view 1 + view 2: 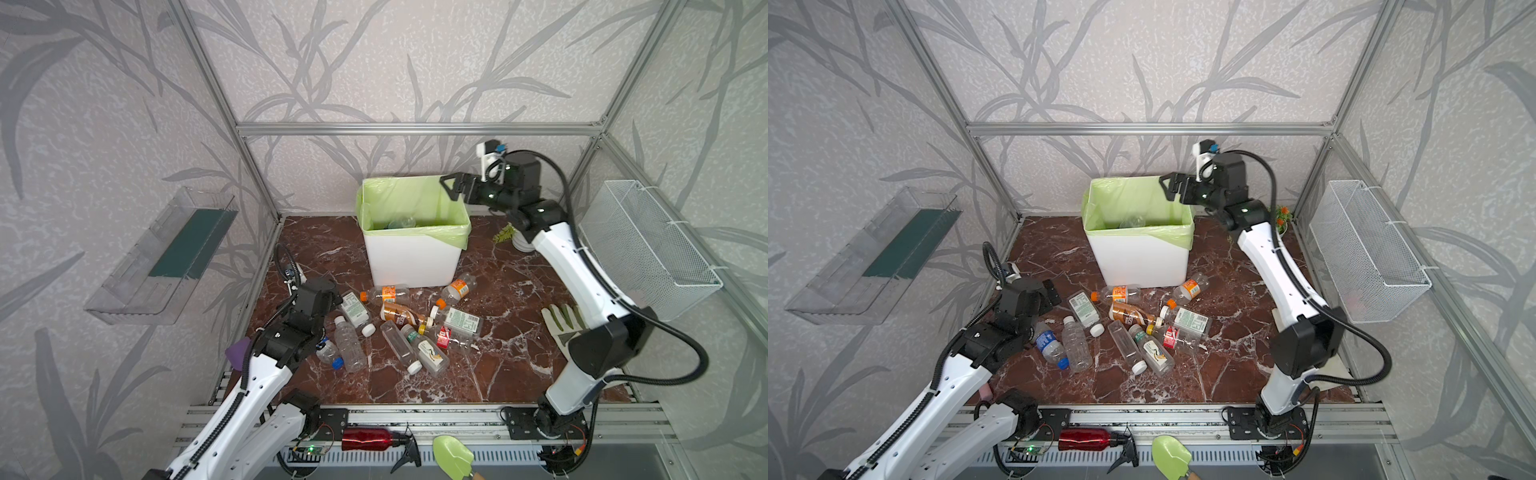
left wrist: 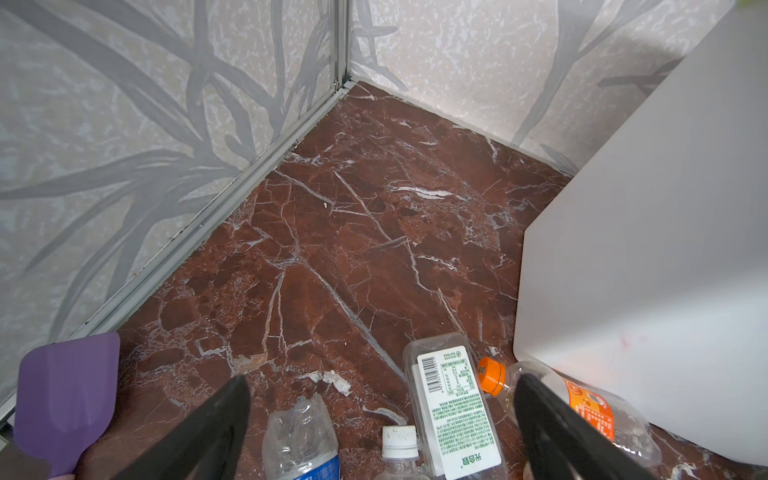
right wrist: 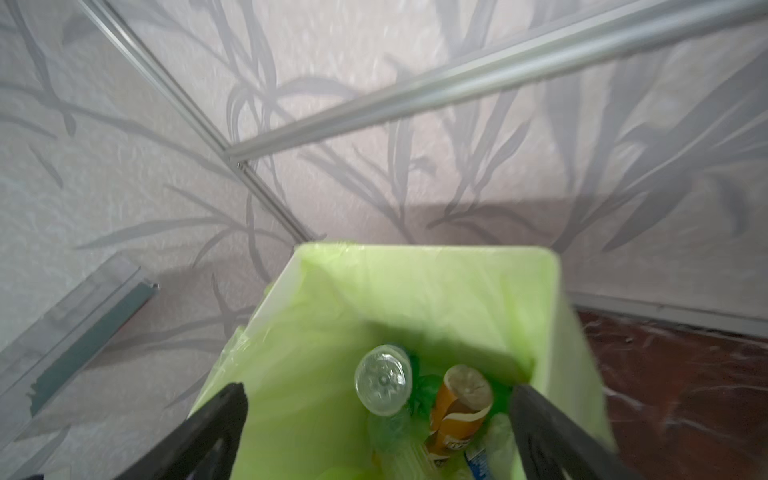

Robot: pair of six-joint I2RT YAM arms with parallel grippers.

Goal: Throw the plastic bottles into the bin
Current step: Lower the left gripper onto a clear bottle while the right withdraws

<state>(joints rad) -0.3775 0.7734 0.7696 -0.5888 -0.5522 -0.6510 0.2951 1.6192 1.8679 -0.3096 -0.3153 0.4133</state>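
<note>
Nearest the rail lie a red spray bottle (image 1: pixel 368 440) and a green scoop (image 1: pixel 452 455), neither part of the job. Just past them the left gripper (image 2: pixel 382 384) hangs low over the brown marble worktop (image 1: pixel 498 374), its jaws spread wide and grasping nothing. Its wrist view shows a green-labelled bottle (image 2: pixel 453 411) in the gap between them, though I cannot tell whether the jaws are down at its level. A crushed blue-labelled bottle (image 2: pixel 299 440) lies to one side and an orange-capped bottle (image 2: pixel 582 415) just beside the bin's wall. Only this view shows the purple scoop (image 2: pixel 66 399) with its whole blade; in a top view the arm hides most of it. Beyond, the plastic bottles (image 1: pixel 415 328), some ten of them, lie loose in a heap mid-worktop. Behind the heap stands the bin (image 1: pixel 411 257). Over its far right rim is the right gripper (image 1: pixel 454 186), jaws released and empty. Its wrist view looks straight into the bin at a clear bottle (image 3: pixel 382 380) base-up, a brown bottle (image 3: pixel 457 407) and more beneath, where the top views catch only a glint. I judge this to be the drop end of one cycle, with the task well short of done. Next, the right arm would need to swing back to the heap. The left would need to close across the green-labelled bottle's narrow width and lift it clear of its neighbours.
</note>
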